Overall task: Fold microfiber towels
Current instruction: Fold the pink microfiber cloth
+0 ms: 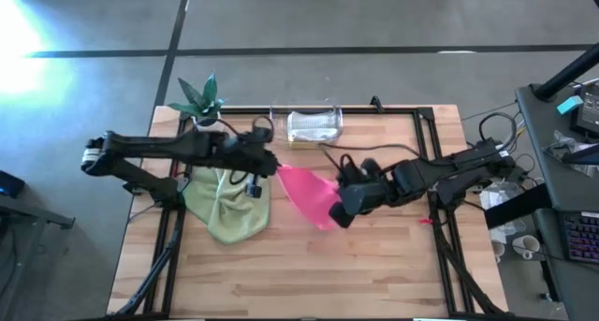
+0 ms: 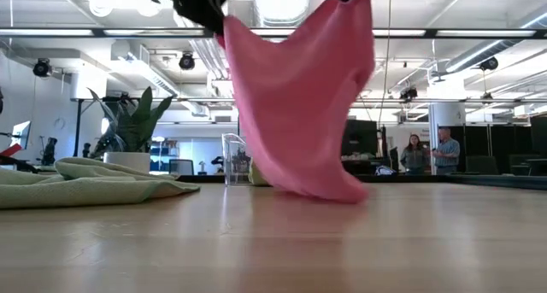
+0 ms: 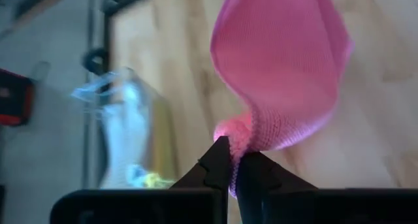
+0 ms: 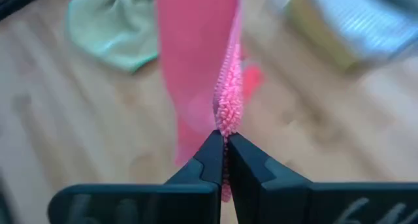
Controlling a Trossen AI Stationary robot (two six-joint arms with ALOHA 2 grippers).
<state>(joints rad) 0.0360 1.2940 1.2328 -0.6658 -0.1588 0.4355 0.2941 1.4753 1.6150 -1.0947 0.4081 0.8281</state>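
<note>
Left gripper point(image 3: 232, 160) and right gripper point(image 4: 225, 151), each clenched on one edge of the hot pink towel point(image 1: 309, 194), hold it hanging above the middle of the table point(image 1: 374, 274); sage green towel point(image 1: 227, 207) lies crumpled near the left edge

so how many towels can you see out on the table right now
2. The pink towel hangs mid-table, pinched between the left gripper and the right gripper. The green towel lies crumpled on the left side. More may be inside the clear bin at the back.
</note>
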